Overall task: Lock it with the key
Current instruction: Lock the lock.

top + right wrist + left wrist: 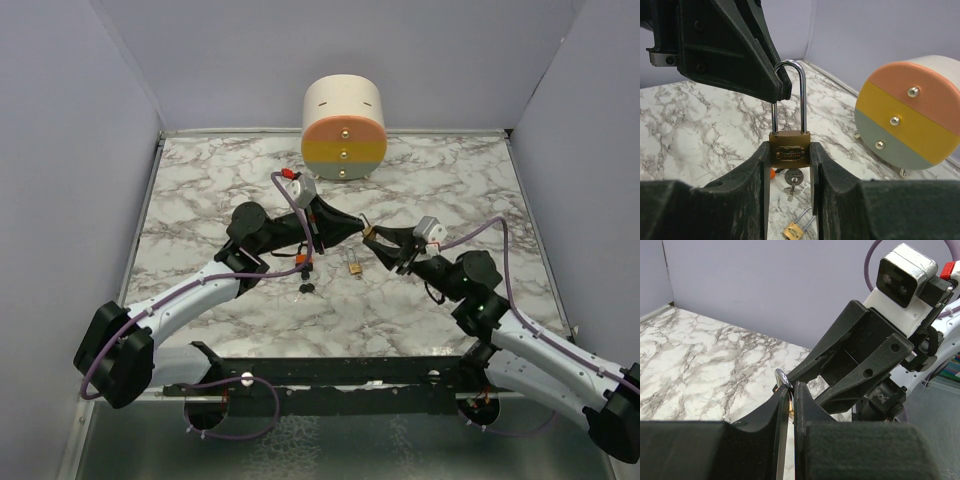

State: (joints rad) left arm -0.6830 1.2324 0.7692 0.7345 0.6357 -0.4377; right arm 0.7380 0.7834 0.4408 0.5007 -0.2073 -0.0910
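A brass padlock [790, 150] is held upright in the air over the middle of the table, with my right gripper [790, 156] shut on its body. Its steel shackle [802, 95] points up. My left gripper [791, 387] is shut on one leg of the shackle [781, 376], and its fingertips [775, 85] leave the bend in view. A key [793, 177] hangs from the underside of the padlock, with a second key dangling below it. In the top view both grippers meet at the padlock [368, 232].
A second, smaller brass padlock [354, 267] lies on the marble table below the grippers. More keys with an orange tag [303, 268] lie to its left. A round cabinet with three coloured drawers [343, 127] stands at the back. Walls close in the table.
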